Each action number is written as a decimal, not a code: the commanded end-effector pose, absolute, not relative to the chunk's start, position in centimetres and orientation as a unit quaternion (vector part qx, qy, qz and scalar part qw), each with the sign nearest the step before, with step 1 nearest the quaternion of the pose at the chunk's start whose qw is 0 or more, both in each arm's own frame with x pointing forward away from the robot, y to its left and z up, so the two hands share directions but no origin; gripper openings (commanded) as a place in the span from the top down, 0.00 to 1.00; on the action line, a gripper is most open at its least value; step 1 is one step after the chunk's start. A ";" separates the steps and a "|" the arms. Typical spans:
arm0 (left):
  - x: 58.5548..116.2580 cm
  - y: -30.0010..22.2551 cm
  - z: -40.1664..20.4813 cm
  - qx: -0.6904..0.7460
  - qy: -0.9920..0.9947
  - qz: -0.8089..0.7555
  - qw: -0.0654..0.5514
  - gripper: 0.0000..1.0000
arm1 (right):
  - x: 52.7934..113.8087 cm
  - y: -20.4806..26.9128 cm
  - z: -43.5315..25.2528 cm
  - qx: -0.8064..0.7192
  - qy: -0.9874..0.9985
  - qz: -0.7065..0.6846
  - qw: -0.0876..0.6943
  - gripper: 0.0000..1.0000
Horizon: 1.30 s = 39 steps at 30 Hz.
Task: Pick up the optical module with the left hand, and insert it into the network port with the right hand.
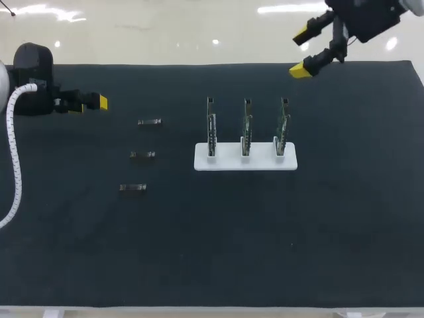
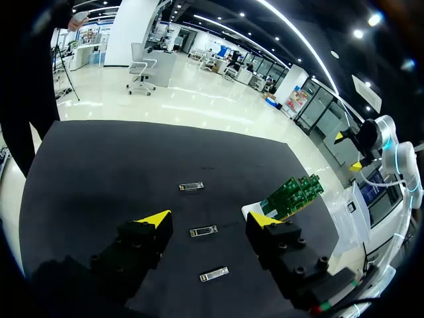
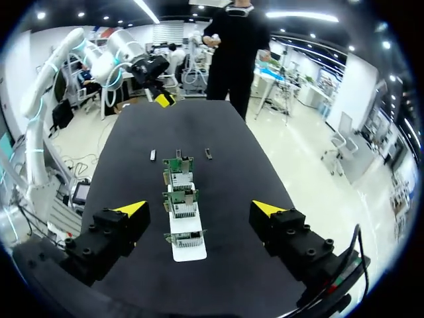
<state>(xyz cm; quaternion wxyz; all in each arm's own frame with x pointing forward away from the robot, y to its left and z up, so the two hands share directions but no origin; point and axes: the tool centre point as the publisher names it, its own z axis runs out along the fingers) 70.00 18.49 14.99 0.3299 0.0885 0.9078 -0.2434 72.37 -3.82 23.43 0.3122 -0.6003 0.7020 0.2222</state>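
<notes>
My left pincer [image 1: 89,105] hangs over the left edge of the bench [image 1: 344,238], its fingers apart and gripping nothing. Just to its right, three optical modules lie flat on the dark surface in a slanting row, each apart from the others: the far module [image 1: 150,122], the middle module [image 1: 142,154] and the near module [image 1: 133,187]. Further right, around mid-bench, a white stand [image 1: 245,161] holds three green boards upright, side by side: the left board [image 1: 211,126], the centre board [image 1: 246,126] and the right board [image 1: 283,126]. My right pincer [image 1: 301,53] hovers above the far right corner, fingers spread and empty.
</notes>
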 end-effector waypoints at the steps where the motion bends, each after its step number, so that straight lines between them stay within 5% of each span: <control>1: 70.0 18.5 15.0 0.088 0.908 -0.243 0.330 0.00 | 75.1 -2.3 22.6 -0.655 0.631 0.321 0.264 0.00; 12: 70.0 18.5 15.0 0.088 0.908 -0.243 0.330 0.00 | 74.3 1.3 22.5 -0.634 0.633 0.368 0.248 0.00; 34: 70.0 18.5 15.0 0.088 0.908 -0.243 0.330 0.00 | 74.3 1.3 22.5 -0.634 0.633 0.368 0.248 0.00; 39: 67.7 18.6 14.1 0.202 0.892 -0.239 0.327 0.00 | 74.3 1.3 22.5 -0.634 0.633 0.368 0.248 0.00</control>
